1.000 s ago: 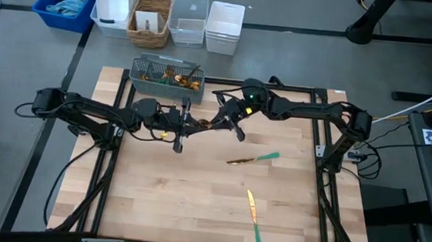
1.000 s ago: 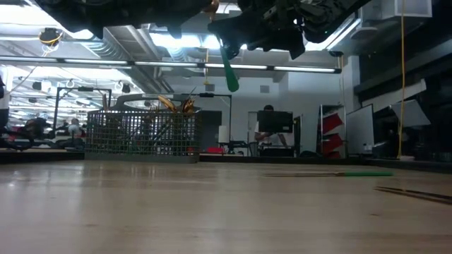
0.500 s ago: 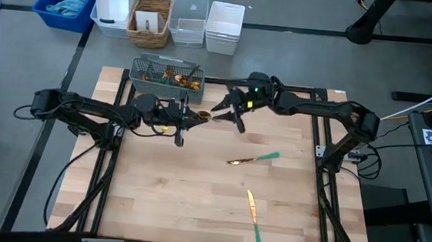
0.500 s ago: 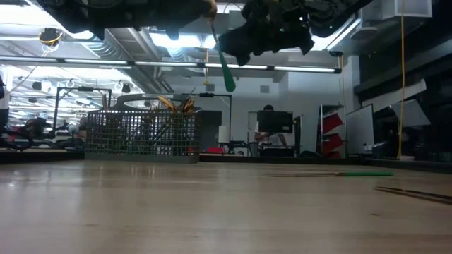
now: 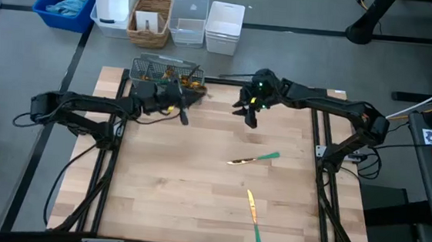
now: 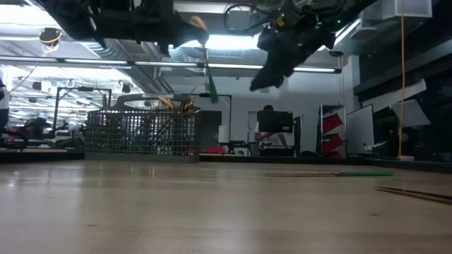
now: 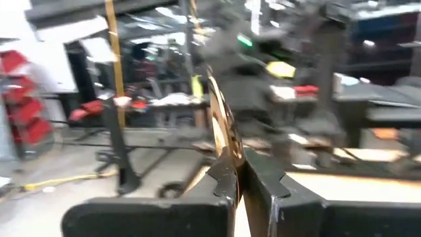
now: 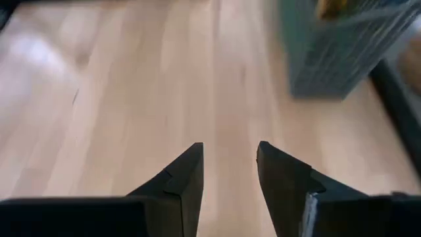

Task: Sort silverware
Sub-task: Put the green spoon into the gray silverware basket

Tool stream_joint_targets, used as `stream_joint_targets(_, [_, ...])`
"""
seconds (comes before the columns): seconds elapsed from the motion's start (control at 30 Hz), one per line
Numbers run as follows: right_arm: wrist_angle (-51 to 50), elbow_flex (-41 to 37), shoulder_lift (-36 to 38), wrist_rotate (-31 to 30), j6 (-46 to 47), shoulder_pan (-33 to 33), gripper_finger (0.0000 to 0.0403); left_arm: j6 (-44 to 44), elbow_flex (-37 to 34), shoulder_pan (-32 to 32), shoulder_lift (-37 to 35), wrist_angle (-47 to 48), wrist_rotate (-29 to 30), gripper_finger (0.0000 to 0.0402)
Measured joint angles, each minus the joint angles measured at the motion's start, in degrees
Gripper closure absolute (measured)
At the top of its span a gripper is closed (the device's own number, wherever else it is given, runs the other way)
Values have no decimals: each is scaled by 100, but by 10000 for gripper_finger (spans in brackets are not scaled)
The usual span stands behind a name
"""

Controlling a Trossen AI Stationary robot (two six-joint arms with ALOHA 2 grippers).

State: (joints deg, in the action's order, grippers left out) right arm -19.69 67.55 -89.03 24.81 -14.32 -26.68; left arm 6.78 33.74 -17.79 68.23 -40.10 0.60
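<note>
Left gripper [image 5: 180, 103] pinches a spoon [image 7: 221, 131] (right gripper [image 8: 228, 172] empty) beside basket [image 5: 149, 72]

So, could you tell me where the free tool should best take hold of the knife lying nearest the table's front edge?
Probably at the teal handle of the knife, coming straight down from above. It lies flat on the table, clear of the other piece, and the handle end is thicker than the gold blade. The right tool is open and empty.
</note>
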Motion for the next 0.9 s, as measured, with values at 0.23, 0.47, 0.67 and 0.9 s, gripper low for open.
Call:
stream_joint_targets(0.23, [-553, -189, -7, -63, -263, 113, 260, -46, 0, -821, -26, -380, 259, 398])
stream_joint_targets(0.47, [-379, -460, -16, -84, -267, 252, 260, -91, 0, -1466, -26, -426, 295, 397])
stream_joint_targets(0.67, [-337, -555, -14, -87, -267, 395, 260, -599, 0, -1687, -28, 369, 290, 397])
stream_joint_targets(0.9, [-286, -555, -14, -15, -260, 500, 260, -641, 0, -1681, 233, 1291, 284, 397])
